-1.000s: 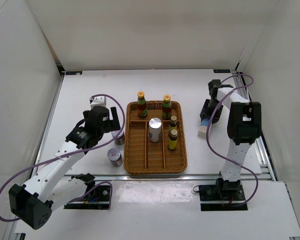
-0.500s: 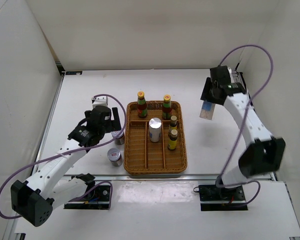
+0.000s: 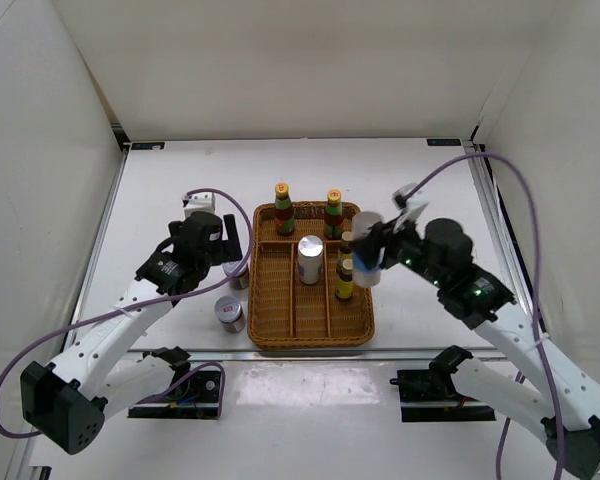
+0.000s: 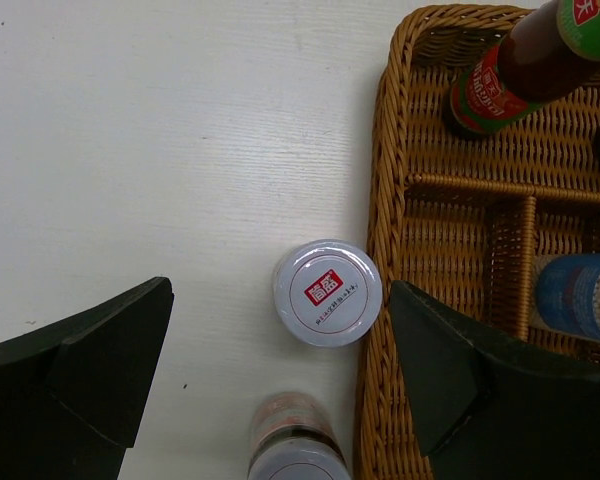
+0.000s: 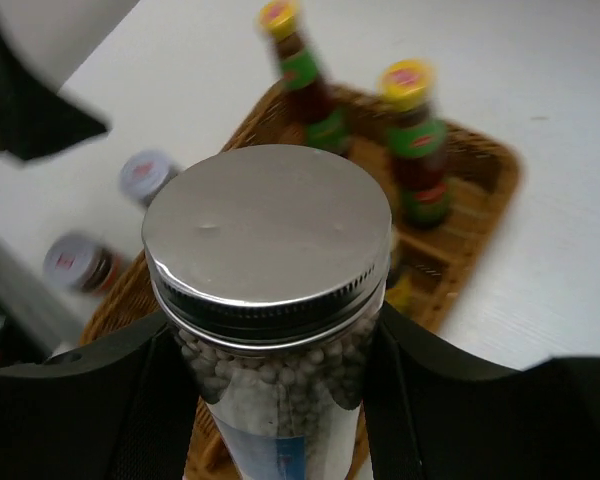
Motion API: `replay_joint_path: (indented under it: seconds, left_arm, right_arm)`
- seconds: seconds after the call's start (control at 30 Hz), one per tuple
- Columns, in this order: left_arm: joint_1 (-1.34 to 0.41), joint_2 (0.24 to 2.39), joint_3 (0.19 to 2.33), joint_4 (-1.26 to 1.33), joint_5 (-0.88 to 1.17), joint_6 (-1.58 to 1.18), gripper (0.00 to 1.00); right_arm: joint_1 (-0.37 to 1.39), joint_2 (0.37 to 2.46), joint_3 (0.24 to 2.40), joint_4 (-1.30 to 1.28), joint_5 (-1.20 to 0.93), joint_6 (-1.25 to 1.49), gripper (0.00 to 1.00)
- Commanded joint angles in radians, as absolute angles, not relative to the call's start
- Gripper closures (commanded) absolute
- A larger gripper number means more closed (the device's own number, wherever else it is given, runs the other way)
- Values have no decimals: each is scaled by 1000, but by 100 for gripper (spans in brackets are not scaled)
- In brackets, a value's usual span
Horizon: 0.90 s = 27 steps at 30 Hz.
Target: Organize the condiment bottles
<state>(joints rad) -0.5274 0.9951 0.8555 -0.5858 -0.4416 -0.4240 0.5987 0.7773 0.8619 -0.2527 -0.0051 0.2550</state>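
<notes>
My right gripper (image 3: 373,250) is shut on a silver-lidded jar (image 5: 267,225) of white grains with a blue label. It holds the jar above the right part of the wicker tray (image 3: 280,330). In the tray stand two tall yellow-capped bottles (image 3: 283,208) (image 3: 333,212), two small dark bottles (image 3: 347,243) (image 3: 345,280) and one silver-lidded jar (image 3: 310,258). My left gripper (image 4: 280,330) is open above a white-lidded jar (image 4: 327,292) that stands on the table against the tray's left rim. Another jar (image 4: 293,450) stands nearer (image 3: 229,313).
The tray's woven rim (image 4: 382,200) runs just under my left gripper's right finger (image 4: 460,370). White walls close in the table on the left, back and right. The tray's front left compartment holds nothing.
My right arm has swung from the table's far right side to over the tray's right part, carrying the jar. The left arm has barely moved.
</notes>
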Motion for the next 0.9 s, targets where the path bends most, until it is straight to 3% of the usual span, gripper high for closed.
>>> replay_joint_path:
  seconds: [0.0, 0.13, 0.3, 0.5, 0.63, 0.87]
  left_arm:
    - [-532, 971, 864, -584, -485, -443, 0]
    - [-532, 962, 844, -565, -529, -443, 0]
    - [-541, 922, 821, -545, -551, -443, 0]
    - [-541, 819, 713, -407, -561, -367, 0]
    - [-551, 721, 629, -307, -571, -313, 0]
    - [-561, 607, 535, -209, -571, -258, 0]
  right_arm:
    - [742, 772, 839, -8, -147, 168, 100]
    - [928, 820, 830, 15, -74, 54, 100]
    - [1037, 902, 779, 174, -54, 29, 100]
    - [1077, 1020, 621, 472, 43, 132, 100]
    - [1124, 1081, 612, 497, 202, 89, 100]
    - [1124, 1195, 612, 601, 193, 71, 100]
